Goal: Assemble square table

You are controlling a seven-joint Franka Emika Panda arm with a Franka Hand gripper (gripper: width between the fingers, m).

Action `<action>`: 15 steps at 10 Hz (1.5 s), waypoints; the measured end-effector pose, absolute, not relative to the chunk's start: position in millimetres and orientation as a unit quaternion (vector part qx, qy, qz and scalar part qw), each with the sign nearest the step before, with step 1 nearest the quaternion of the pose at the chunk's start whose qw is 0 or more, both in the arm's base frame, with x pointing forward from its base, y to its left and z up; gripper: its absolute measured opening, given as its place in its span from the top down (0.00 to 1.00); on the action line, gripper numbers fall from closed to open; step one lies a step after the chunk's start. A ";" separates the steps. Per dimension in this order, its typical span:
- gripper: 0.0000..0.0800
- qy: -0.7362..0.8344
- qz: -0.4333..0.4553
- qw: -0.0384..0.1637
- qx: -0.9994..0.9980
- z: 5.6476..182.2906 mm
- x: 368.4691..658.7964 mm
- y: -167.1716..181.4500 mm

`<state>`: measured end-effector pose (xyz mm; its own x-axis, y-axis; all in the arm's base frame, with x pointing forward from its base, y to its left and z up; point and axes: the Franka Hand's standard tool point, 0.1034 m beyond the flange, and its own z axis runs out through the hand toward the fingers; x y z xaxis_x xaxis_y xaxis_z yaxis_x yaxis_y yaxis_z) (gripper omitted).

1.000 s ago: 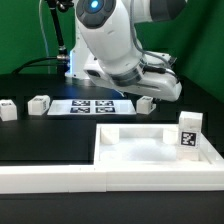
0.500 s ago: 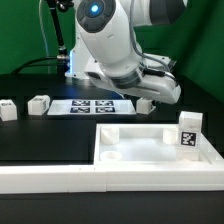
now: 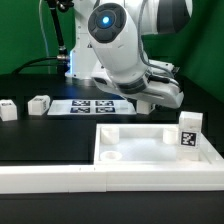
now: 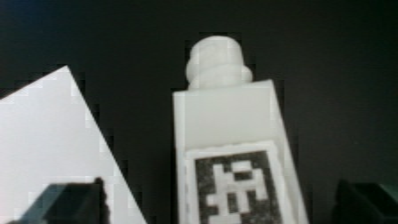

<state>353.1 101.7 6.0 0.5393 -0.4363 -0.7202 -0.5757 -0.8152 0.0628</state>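
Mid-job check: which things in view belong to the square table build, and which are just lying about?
Job: square top; upright leg at its corner; leftmost leg; leg next to it; leg below the open tool, tool.
Lying about: marker board; long white wall.

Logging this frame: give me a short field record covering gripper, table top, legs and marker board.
gripper: open
leg under gripper: lying flat between the jaws, gaps on both sides, not gripped
table top: at the front, toward the exterior view's right
upright leg: standing at the table top's corner on the exterior view's right; whether fastened, cannot tell
loose legs: two, on the exterior view's left, apart from the table top
marker board: flat, behind the table top
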 end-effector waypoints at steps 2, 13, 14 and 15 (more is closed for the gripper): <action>0.36 0.290 0.382 0.091 -0.872 5.9 353.1 101.5; 0.64 0.238 0.305 0.061 -0.920 60.4 419.6 72.0; 0.64 0.212 0.277 0.054 -0.936 81.9 432.8 74.5; 0.64 0.218 0.266 0.056 -0.937 78.6 431.0 75.1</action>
<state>431.0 75.1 78.6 0.7639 -0.3783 -0.5229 -0.4375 -0.8992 0.0113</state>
